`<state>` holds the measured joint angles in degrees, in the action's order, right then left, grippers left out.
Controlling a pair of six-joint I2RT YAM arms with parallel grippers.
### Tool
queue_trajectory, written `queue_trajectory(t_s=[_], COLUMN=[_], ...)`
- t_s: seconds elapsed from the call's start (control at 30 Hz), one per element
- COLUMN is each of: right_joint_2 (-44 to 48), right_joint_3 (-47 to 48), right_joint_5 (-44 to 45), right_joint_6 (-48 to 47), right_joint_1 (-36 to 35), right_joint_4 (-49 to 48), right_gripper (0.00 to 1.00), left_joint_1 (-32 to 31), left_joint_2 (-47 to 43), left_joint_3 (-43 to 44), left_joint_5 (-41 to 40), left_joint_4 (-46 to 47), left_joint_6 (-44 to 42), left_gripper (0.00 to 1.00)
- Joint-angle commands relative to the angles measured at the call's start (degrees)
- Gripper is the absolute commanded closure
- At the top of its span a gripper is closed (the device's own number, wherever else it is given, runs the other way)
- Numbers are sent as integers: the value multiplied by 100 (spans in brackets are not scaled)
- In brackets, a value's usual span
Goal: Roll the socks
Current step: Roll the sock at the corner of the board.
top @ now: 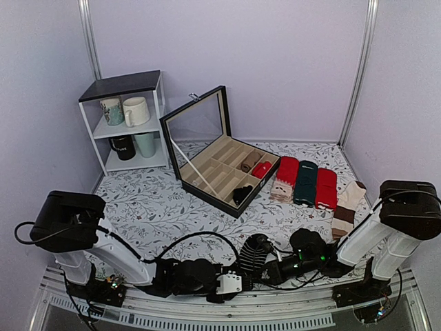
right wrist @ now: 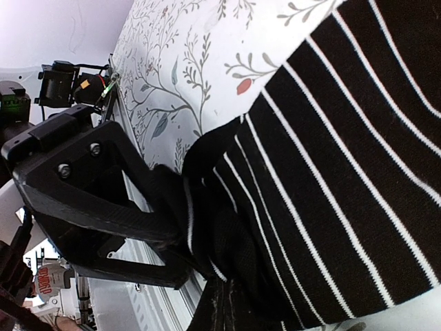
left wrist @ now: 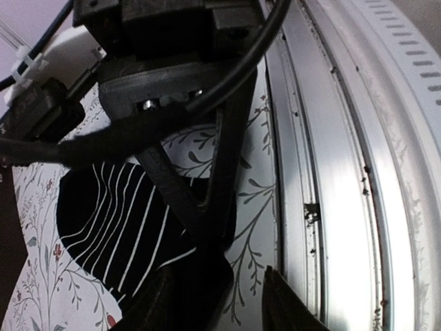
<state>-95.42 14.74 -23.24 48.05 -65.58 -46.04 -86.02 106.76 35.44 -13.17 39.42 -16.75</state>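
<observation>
A black sock with thin white stripes lies partly bunched on the floral tablecloth near the front edge, between both grippers. My right gripper reaches it from the right. In the right wrist view its fingers are pressed together on the folded end of the sock. My left gripper sits just left of the sock. In the left wrist view its fingers stand apart with bare cloth between them, and the sock touches the left finger. The right gripper's finger crosses in front.
An open black box with rolled socks stands mid-table. Folded red and green socks and a brown-cream pair lie to the right. A shelf with mugs stands at the back left. A metal rail runs along the front edge.
</observation>
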Motion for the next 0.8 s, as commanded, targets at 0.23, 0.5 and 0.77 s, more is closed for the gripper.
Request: queue_trajectory(t_s=[0.23, 0.5, 0.77], right_joint_2=[-130, 376, 2401], right_joint_3=[-217, -217, -635], right_joint_5=[-37, 57, 1154], right_joint_6=[-53, -220, -1040], right_joint_1=[-39, -35, -37], right_joint_4=[1440, 1548, 1772], right_gripper=[98, 96, 81], left_joint_1=[171, 337, 580], left_joint_2=[231, 32, -170], left_joint_3=[262, 251, 368], left_joint_5=[-17, 600, 1416], left_joint_4=[-861, -1375, -2208], left_joint_6=[511, 996, 1614], left_gripper=[75, 100, 100])
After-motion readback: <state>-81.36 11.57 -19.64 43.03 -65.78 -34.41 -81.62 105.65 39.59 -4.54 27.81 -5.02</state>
